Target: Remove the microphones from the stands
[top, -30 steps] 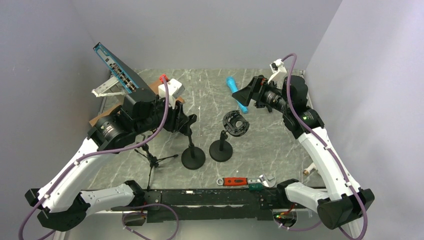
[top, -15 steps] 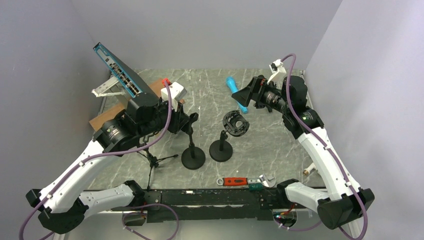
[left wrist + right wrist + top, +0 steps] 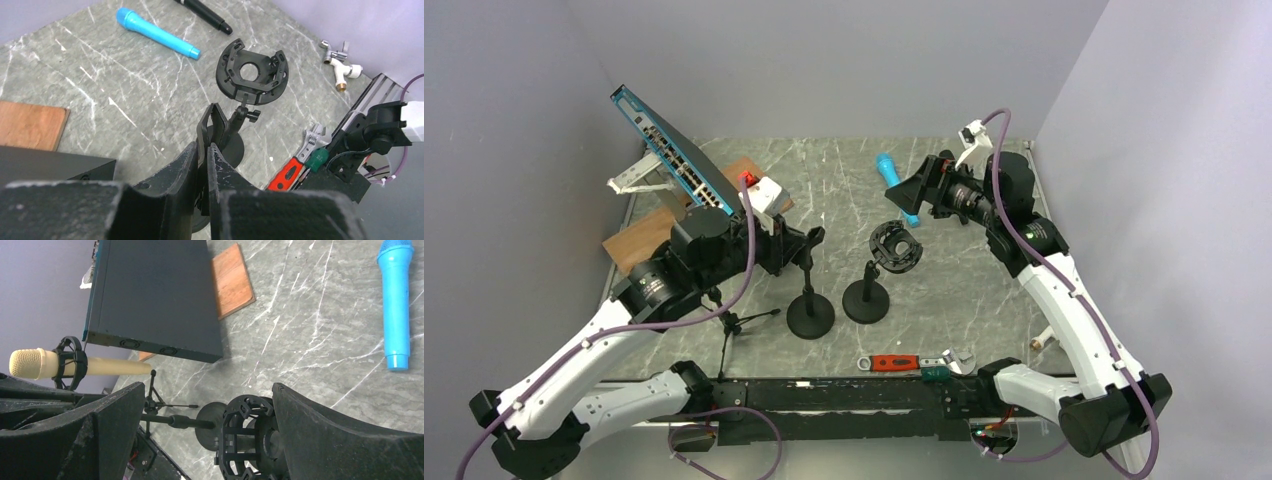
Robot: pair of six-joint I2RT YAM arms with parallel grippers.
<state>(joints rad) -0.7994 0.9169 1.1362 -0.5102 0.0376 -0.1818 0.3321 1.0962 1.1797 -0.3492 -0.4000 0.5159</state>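
Observation:
A cream microphone [image 3: 75, 365] sits in a black shock mount on a small tripod [image 3: 729, 320]; in the top view my left arm hides it. My left gripper [image 3: 812, 238] [image 3: 206, 145] is shut on the black clip [image 3: 216, 122] at the top of a round-based stand [image 3: 810, 315]. Beside that stand is a second one with an empty shock mount [image 3: 894, 248] [image 3: 252, 72] [image 3: 250, 435]. My right gripper [image 3: 907, 190] [image 3: 208, 386] is wide open and empty, in the air beyond that mount. A blue microphone [image 3: 886, 165] [image 3: 157, 34] [image 3: 396, 305] and a black microphone [image 3: 202, 12] lie on the table.
A tilted network switch [image 3: 674, 150] [image 3: 155, 295] leans at the back left over a wooden board [image 3: 639, 240] [image 3: 232, 277]. A white bracket [image 3: 634, 178] lies at the far left. A red-handled wrench [image 3: 904, 362] [image 3: 295, 167] and a tap fitting [image 3: 1044, 338] [image 3: 340, 72] lie near the front edge.
My left arm has shifted a little, uncovering more of the switch and board, while its gripper stays at the stand's clip. The right arm has barely moved.

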